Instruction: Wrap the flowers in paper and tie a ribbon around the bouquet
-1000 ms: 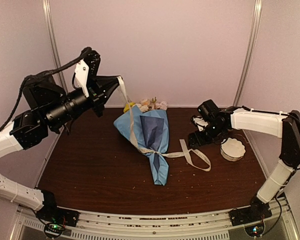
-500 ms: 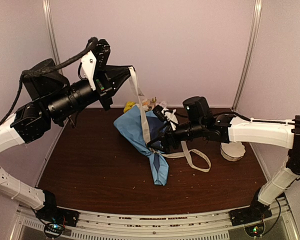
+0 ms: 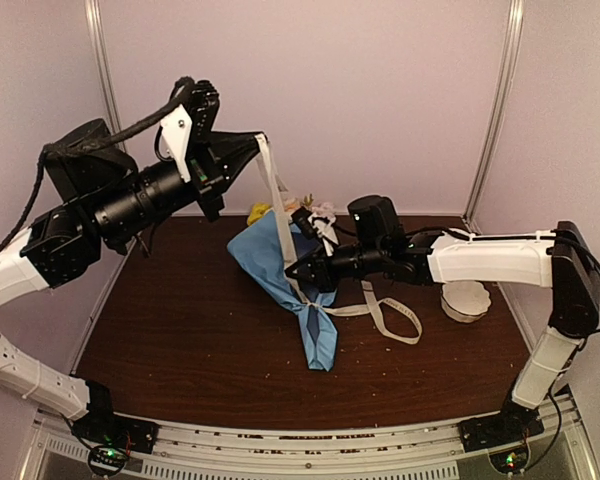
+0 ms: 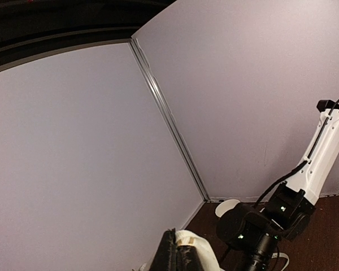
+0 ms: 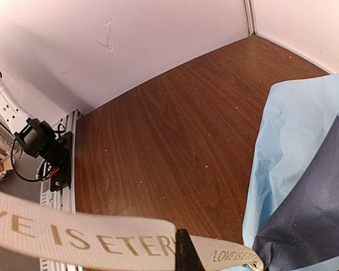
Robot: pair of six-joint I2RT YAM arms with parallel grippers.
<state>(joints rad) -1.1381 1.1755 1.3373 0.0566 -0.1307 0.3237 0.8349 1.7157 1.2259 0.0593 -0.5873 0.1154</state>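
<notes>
At the upper left of the overhead view, our left tool [image 3: 252, 145] stays closed on the end of the ribbon [image 3: 280, 215]. It holds that strand up and taut at about 11 o'clock from the bouquet [image 3: 252, 255], much as it did a moment ago. The bouquet lies mid-surface, with the flowers [image 3: 259, 212] pointing to 12 o'clock and the ribbon already looped around its narrow waist. The real change is on the right. Our right tool [image 3: 298, 268] was wide open near the white bowl [image 3: 466, 298] at 3 o'clock. It has swung in over the paper [image 5: 294, 141] and snapped closed, and its wrist view shows the lettered ribbon [image 5: 73, 240] pinched at the fingertip. We judge that both arms now hold one strand, ready to pull the tie tight, while the free tail lies slack at 3 o'clock. The surface [image 3: 180, 330] is dark brown wood with pale specks. Plain lilac walls enclose it, with metal posts [image 3: 105, 90] at the corners.
</notes>
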